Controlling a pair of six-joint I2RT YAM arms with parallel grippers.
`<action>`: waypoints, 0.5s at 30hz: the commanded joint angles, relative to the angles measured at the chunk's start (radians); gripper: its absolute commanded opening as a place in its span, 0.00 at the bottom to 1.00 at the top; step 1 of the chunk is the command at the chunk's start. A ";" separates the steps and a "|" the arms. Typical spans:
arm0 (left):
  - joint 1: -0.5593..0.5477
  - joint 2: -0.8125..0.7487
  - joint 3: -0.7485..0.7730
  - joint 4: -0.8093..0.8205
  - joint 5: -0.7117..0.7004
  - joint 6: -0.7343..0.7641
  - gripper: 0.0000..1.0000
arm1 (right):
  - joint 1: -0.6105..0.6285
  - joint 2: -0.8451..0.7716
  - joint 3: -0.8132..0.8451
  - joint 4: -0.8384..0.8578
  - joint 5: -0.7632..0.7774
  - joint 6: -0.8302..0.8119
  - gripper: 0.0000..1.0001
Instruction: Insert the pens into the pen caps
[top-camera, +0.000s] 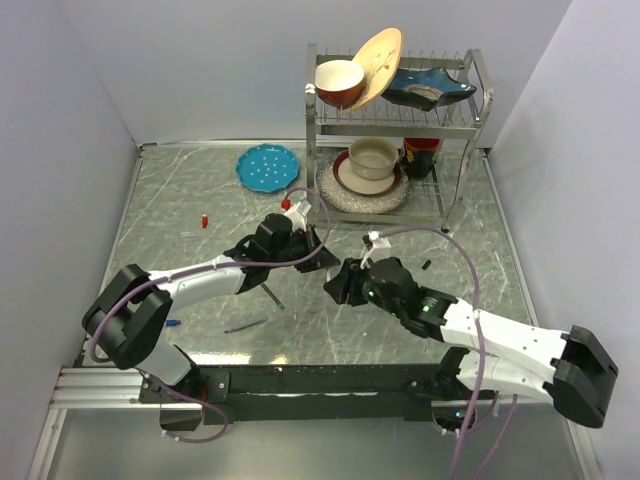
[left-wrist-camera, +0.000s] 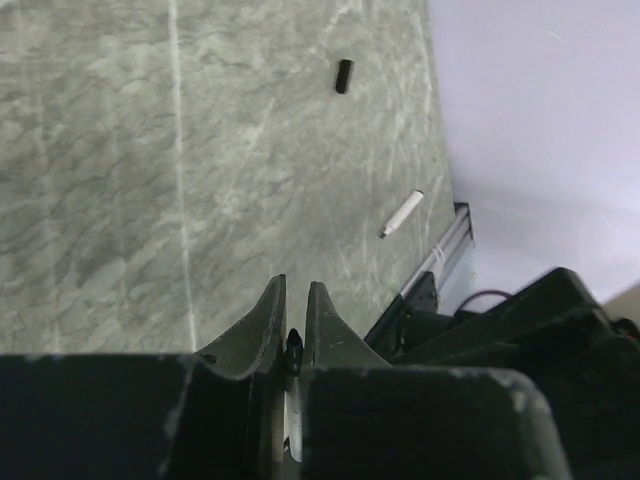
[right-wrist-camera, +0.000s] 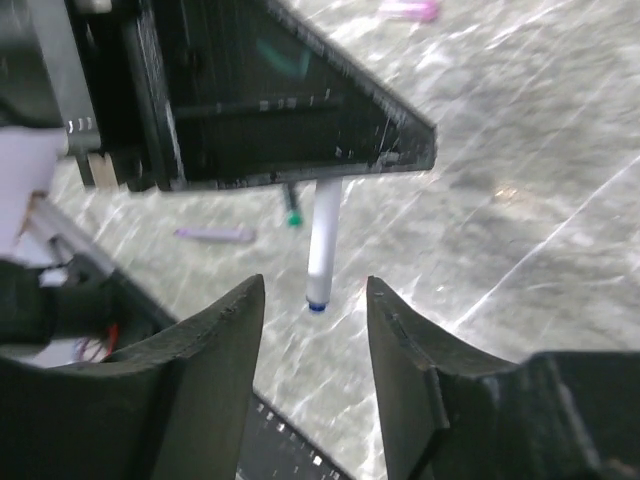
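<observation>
Held pen: the held pen (right-wrist-camera: 322, 235) is a smooth white round barrel with a blue end. It hangs end-down above the middle of the worktop, its top gripped and its blue end low between two dark fingers.
Left tool: the left tool (left-wrist-camera: 295, 292) has matte black wedge-shaped fingers pressed together, pinching the held pen's upper part.
Right tool: the right tool (right-wrist-camera: 315, 288) has its fingers spread, one on each side of the blue end, with a gap on both sides.
Green-tipped pen: the green-tipped pen (top-camera: 272, 296) is a thin dark stick lying just near of the left tool.
Grey pen: the grey pen (top-camera: 245, 325) is a slim dull stick lying flat, nearer and to the left. Its end colour is unclear.
Lying white pen: the lying white pen (left-wrist-camera: 402, 214) lies flat by the metal edge rail.
Black cap: the black cap (left-wrist-camera: 343, 76) is a short dark tube lying on its side, to the right of the right tool.
Red cap: the red cap (top-camera: 205, 218) is a tiny red tube on the far left.
Worktop: the worktop (top-camera: 200, 290) is glossy grey-green marbled stone.
Teal plate: the teal plate (top-camera: 267, 166) has a scalloped rim and pale dots, and lies flat at the far side.
Dish rack: the dish rack (top-camera: 470, 120) is shiny two-tier wire at the far right, holding bowls and plates.
</observation>
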 joint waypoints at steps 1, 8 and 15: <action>-0.001 -0.074 0.014 0.097 0.100 0.031 0.01 | -0.001 -0.076 -0.036 0.105 -0.097 0.024 0.54; -0.003 -0.106 -0.057 0.274 0.198 -0.018 0.01 | -0.018 -0.074 -0.030 0.121 -0.146 0.048 0.47; -0.004 -0.134 -0.089 0.341 0.258 -0.029 0.01 | -0.052 -0.074 -0.053 0.194 -0.206 0.099 0.43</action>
